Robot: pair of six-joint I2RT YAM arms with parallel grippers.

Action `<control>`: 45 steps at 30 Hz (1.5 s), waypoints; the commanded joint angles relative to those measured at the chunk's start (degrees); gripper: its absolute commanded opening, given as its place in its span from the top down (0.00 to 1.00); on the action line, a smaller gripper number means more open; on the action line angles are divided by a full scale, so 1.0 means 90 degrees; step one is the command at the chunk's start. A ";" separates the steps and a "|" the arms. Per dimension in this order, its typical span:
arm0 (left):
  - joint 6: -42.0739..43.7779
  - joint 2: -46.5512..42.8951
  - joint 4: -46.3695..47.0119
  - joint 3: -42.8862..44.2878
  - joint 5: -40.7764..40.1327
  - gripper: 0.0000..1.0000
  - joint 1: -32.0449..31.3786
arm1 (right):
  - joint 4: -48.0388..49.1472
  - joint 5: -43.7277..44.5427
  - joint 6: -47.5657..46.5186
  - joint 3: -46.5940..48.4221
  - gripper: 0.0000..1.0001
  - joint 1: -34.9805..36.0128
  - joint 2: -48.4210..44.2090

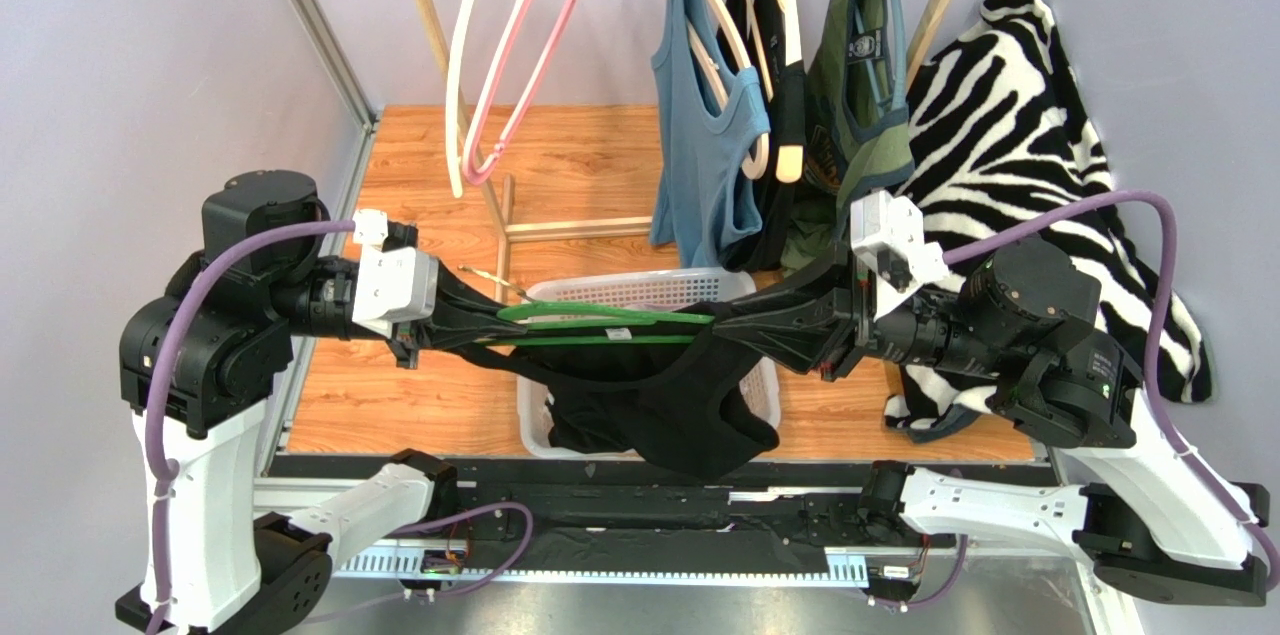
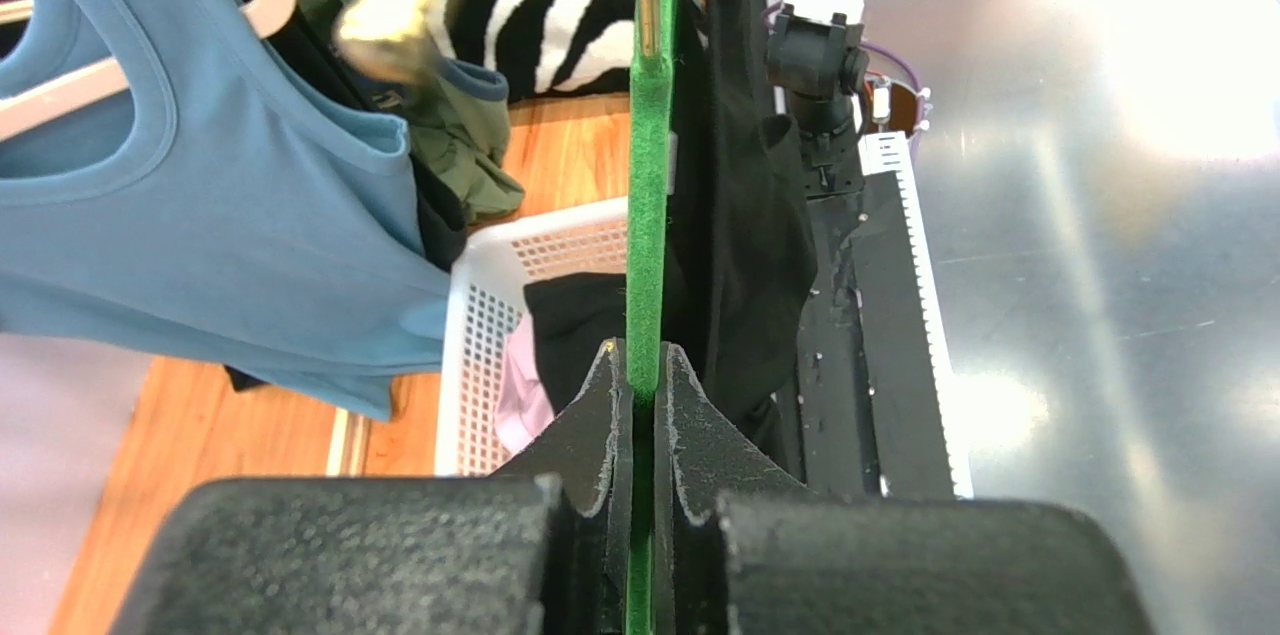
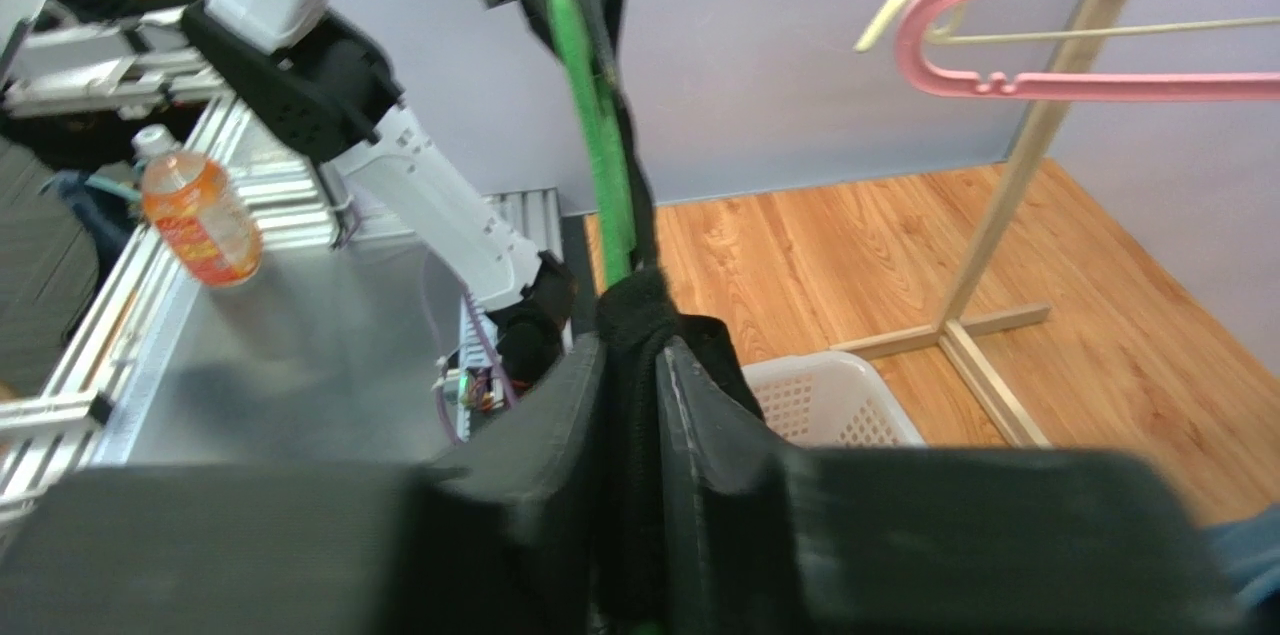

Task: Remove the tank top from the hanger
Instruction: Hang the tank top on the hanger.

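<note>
A green hanger [image 1: 601, 317] lies level between my two grippers, above the white basket [image 1: 661, 284]. A black tank top [image 1: 676, 403] hangs from it and sags toward the basket. My left gripper [image 1: 428, 320] is shut on the hanger's left end; the left wrist view shows the green bar [image 2: 648, 185] pinched between its fingers [image 2: 601, 410]. My right gripper [image 1: 744, 317] is shut on a bunch of the black tank top [image 3: 639, 313] at the hanger's right end [image 3: 594, 140].
A wooden rack at the back holds empty cream and pink hangers [image 1: 519, 35], a blue tank top [image 1: 699, 140], black and green garments [image 1: 857, 80]. A zebra cloth [image 1: 1037, 140] lies at right. An orange bottle [image 3: 193, 215] stands on the metal bench.
</note>
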 commanded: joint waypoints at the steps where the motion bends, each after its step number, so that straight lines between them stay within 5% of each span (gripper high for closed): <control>1: -0.0432 -0.0025 0.0369 0.0167 -0.0135 1.00 0.0004 | 0.0424 0.1248 -0.0194 0.0049 0.51 0.0016 -0.0044; 4: -0.0774 -0.0084 0.0720 0.0187 -0.0702 1.00 -0.0006 | 0.0326 0.2760 -0.0323 -0.0009 0.37 0.0016 -0.0191; 8: -0.1262 -0.0123 0.1140 0.0186 -0.1240 1.00 0.0004 | 0.0394 0.3993 -0.0450 -0.0341 0.34 0.0016 -0.0669; 14: -0.1576 -0.0133 0.1463 0.0245 -0.1875 1.00 0.0004 | 0.0247 0.3646 0.0163 -0.0887 0.34 0.0016 -0.0972; 24: -0.1645 -0.0211 0.1347 0.0245 -0.1455 1.00 -0.0006 | 0.1799 0.2960 0.0819 -0.1846 0.34 0.0016 -0.0231; 27: -0.1615 -0.0259 0.1327 0.0206 -0.1475 1.00 0.0014 | 0.1976 0.2862 0.0848 -0.1719 0.41 0.0026 0.0062; 30: -0.1566 -0.0308 0.1308 0.0128 -0.1553 1.00 0.0014 | 0.1850 0.2735 0.0926 -0.1485 0.77 0.0026 0.0180; 33: -0.1488 -0.0348 0.1298 0.0060 -0.1670 1.00 0.0014 | 0.1470 0.2755 0.1005 -0.1279 0.96 0.0026 0.0121; 41: -0.1420 -0.0357 0.1327 -0.0009 -0.1953 1.00 0.0014 | 0.0795 0.3036 0.1142 -0.1298 0.92 0.0026 -0.0474; 45: -0.1400 -0.0435 0.1337 -0.0106 -0.2158 1.00 0.0014 | 0.0775 0.3349 0.1161 -0.1435 1.00 0.0026 -0.0865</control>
